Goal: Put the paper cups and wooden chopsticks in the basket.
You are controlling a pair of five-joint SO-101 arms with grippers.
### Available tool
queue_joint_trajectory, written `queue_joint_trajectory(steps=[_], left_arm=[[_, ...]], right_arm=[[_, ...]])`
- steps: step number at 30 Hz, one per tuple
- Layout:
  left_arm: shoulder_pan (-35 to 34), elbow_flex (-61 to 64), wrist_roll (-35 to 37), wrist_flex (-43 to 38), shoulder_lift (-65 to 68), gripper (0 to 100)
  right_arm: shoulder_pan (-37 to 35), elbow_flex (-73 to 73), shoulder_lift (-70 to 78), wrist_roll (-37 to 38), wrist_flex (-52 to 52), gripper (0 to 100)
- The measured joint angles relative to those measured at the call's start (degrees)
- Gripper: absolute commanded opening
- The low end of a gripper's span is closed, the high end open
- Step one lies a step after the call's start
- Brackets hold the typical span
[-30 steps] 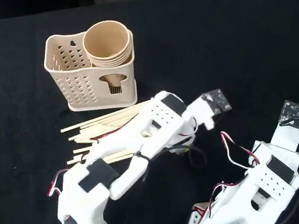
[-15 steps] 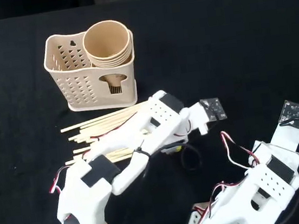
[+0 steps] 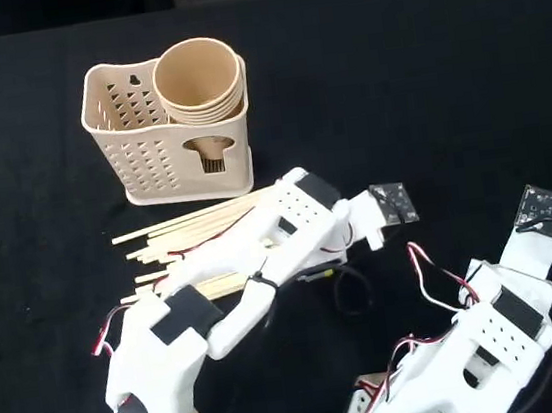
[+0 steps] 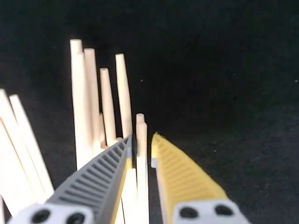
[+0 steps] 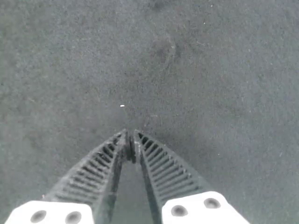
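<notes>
The black table [image 3: 441,75] bears the basket [image 3: 150,163] and scattered wooden chopsticks [image 3: 176,226].

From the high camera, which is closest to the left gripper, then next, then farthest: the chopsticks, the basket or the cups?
From the left gripper:
1. The chopsticks, right between its jaws.
2. The basket, farther back; its front wall comes first.
3. The cups, stacked inside the basket's right half, behind that wall.
</notes>
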Motion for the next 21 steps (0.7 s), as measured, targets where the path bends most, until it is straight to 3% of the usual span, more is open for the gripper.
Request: queue_joint_trajectory(steps=[16,21], left_arm=[[-0.4,0.0,0.0,0.1,-0.3,3],[-0.6,1.8,0.9,2.1,-8.0,3]], right_arm=[[0.0,0.0,0.0,0.0,0.0,1.5],[0.0,0.0,0.0,0.0,0.0,1.5]])
